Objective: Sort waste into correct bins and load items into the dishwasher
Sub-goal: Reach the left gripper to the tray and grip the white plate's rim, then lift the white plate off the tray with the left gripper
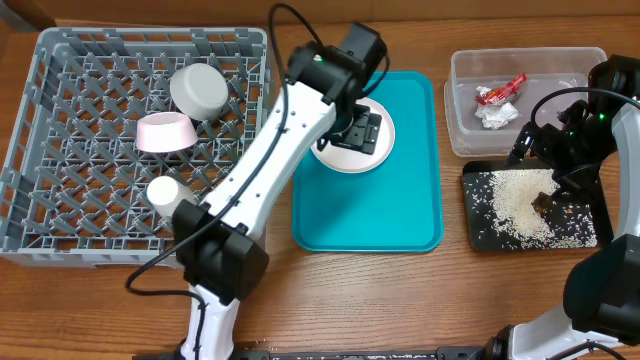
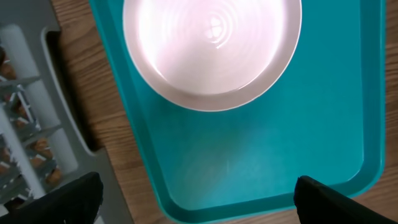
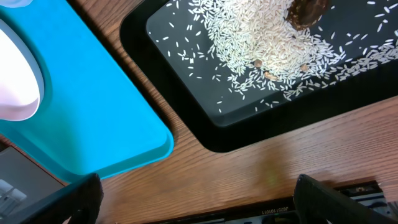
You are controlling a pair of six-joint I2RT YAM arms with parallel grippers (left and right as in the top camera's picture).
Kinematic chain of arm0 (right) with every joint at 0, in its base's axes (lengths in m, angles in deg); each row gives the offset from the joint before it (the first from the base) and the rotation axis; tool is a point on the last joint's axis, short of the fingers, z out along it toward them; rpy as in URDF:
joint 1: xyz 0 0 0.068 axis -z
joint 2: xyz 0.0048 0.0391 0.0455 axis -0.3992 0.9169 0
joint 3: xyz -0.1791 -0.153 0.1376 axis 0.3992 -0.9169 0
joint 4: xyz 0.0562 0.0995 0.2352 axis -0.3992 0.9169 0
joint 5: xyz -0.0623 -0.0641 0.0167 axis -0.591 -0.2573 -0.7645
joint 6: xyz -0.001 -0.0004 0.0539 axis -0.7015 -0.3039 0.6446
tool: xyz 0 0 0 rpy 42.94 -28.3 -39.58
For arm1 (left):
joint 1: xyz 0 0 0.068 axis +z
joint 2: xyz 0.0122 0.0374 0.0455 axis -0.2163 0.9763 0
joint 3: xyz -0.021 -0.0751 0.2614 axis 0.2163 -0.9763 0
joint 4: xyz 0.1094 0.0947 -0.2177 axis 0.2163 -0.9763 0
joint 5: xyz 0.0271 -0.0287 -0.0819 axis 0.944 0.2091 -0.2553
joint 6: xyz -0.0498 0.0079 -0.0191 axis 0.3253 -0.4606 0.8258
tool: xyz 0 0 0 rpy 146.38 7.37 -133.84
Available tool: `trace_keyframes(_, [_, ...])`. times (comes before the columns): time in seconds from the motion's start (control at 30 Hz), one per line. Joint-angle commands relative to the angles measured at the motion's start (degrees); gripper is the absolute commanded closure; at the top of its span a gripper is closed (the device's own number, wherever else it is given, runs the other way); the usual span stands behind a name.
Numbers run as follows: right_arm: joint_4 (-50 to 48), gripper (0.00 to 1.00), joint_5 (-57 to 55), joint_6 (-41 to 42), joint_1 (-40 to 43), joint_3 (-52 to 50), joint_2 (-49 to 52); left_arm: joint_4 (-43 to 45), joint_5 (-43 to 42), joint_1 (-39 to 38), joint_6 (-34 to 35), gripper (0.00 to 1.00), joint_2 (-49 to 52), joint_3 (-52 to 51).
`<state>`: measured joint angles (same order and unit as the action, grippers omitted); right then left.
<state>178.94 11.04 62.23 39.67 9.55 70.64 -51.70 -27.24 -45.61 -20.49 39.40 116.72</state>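
A: Nearest my left wrist camera is the left hand. Its fingers are spread wide with nothing between them, and it hangs over the teal tray.

B: Plate?

A: The plate lies flat on that tray, just ahead of the fingers, and nothing touches it. It's the only dish outside the rack, so I'd say loading it is the step in hand.

B: How do you take it?

A: It's flat and glossy, so I'd go for the rim. Tilt the hand, put one finger under the lip and one on top, and close gently, since it could slip. Then lift it high enough to clear the wall of the dish rack and stand it between pegs, clear of what's already there.

B: Which is?

A: The greyish bowl and pinkish bowl sit side by side, with the cup near them.

B: Bins?

A: The clear tub holds the red wrapper and the paper wad. The black tray holds the rice grains, heaped and scattered, with the brown lump at the heap's edge.

B: Right side?

A: The right hand is spread too and empty. It's over the black tray.
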Motion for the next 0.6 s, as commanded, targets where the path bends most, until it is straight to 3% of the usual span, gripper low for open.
trace_keyframes(0.0, [-0.1,0.00,-0.6,0.2,0.4,0.8,-1.9,1.7,2.1,-2.2,1.0,0.00,4.0,0.5])
trace_keyframes(0.43, [0.1,0.00,-0.6,0.2,0.4,0.8,-1.9,11.1,2.5,-5.4,-0.3,0.00,15.2,0.5])
trace_keyframes(0.57, [0.2,0.00,-0.6,0.2,0.4,0.8,-1.9,11.2,2.2,-5.6,-0.3,0.04,19.6,0.5])
